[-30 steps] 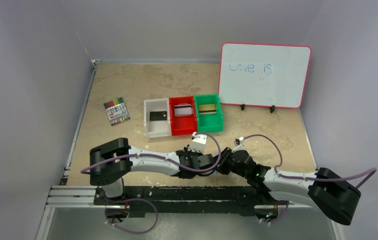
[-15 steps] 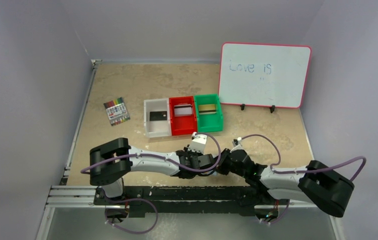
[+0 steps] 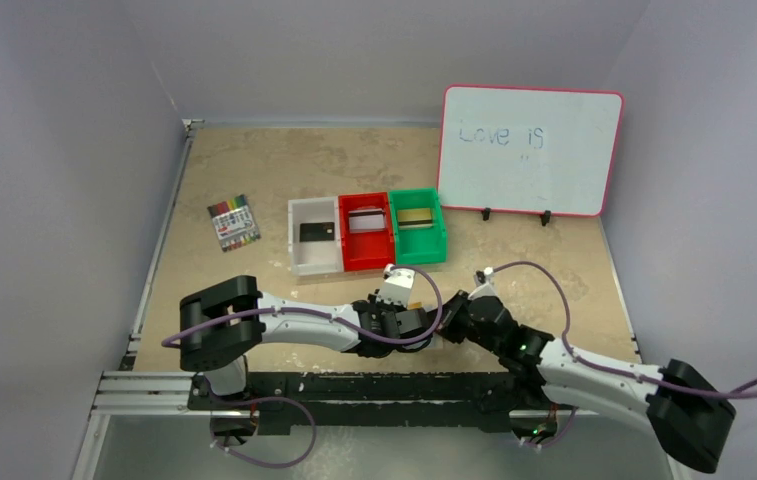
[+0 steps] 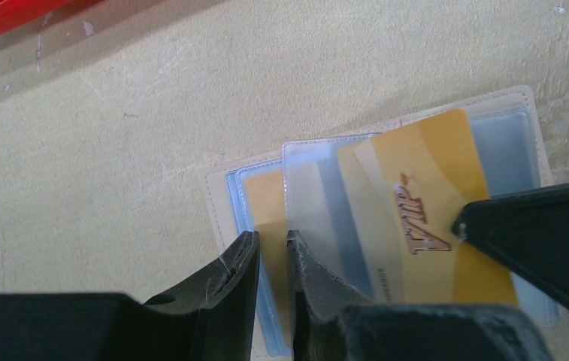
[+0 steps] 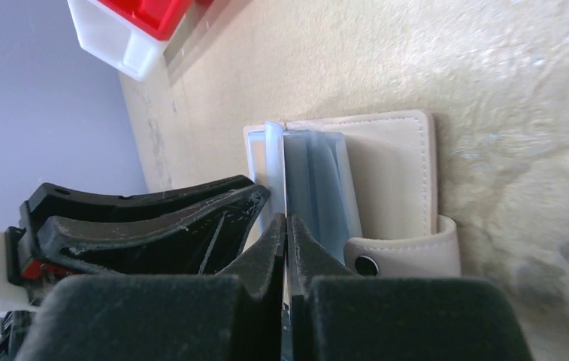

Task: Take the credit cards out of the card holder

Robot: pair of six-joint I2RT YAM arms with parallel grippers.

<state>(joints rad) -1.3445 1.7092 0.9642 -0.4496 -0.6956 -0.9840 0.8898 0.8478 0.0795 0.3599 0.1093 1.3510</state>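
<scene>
Near the front of the table (image 4: pixel 153 113), between both grippers, the card holder (image 4: pixel 525 98) lies open and flat, inside up. Left gripper (image 4: pixel 270 242), jaws narrow, pinches a clear sleeve (image 4: pixel 311 188), apparently to anchor the holder. Right gripper (image 5: pixel 286 224), jaws closed, nips the gold card (image 4: pixel 431 195), which is partly drawn out with its long axis skewed against the sleeves.
</scene>
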